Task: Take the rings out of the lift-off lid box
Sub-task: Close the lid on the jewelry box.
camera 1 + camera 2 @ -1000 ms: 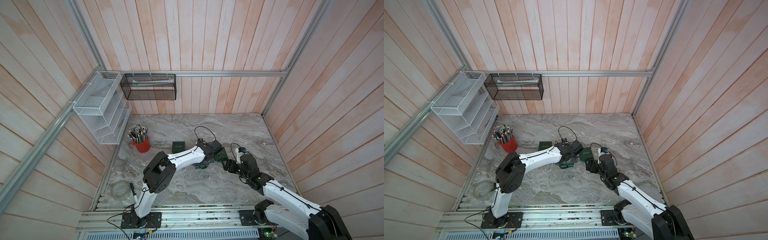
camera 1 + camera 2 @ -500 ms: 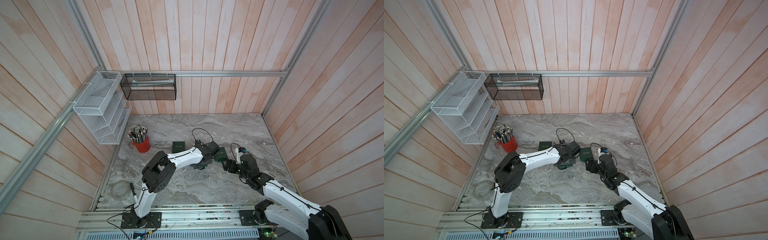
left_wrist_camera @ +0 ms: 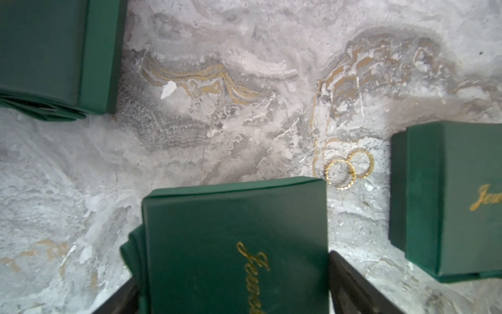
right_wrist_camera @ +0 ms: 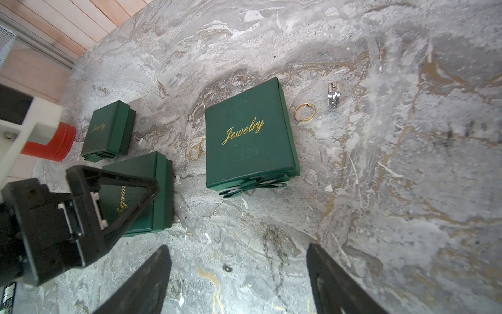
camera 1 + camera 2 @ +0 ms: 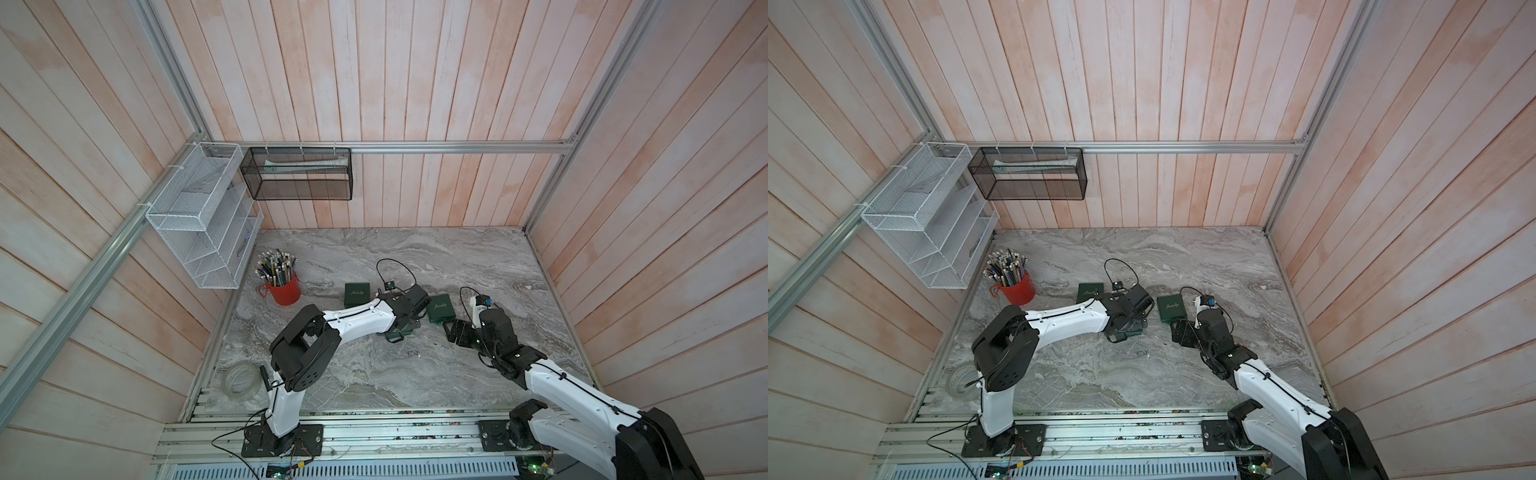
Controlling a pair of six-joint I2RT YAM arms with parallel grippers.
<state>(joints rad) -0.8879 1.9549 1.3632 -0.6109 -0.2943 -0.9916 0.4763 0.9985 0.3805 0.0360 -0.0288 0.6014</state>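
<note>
**Counter**, marble. At the near edge, a tape roll lies by the left arm's base.

**Right pincer**: released, jaws spread with nothing between them. It hangs over bare counter just short of the second green box.

**Left pincer**: jaws wide, straddling the near green box, which sits on the counter with its lid on. The fingers lie close along both sides; I cannot tell whether they press it.

**Rings:** all out on the counter.
- Two thin gold rings overlap each other just off a corner of the near green box, between it and the second green box.
- A plain gold ring and a stone-set silver ring lie near each other, not touching. They are beside the second green box, on the side away from the other boxes.

The second green box has its lid on.

**Farther back:** the third green box also has its lid on. A white scrap lies on bare counter near it. A red cup of pens stands beyond, toward the left wall.
</note>
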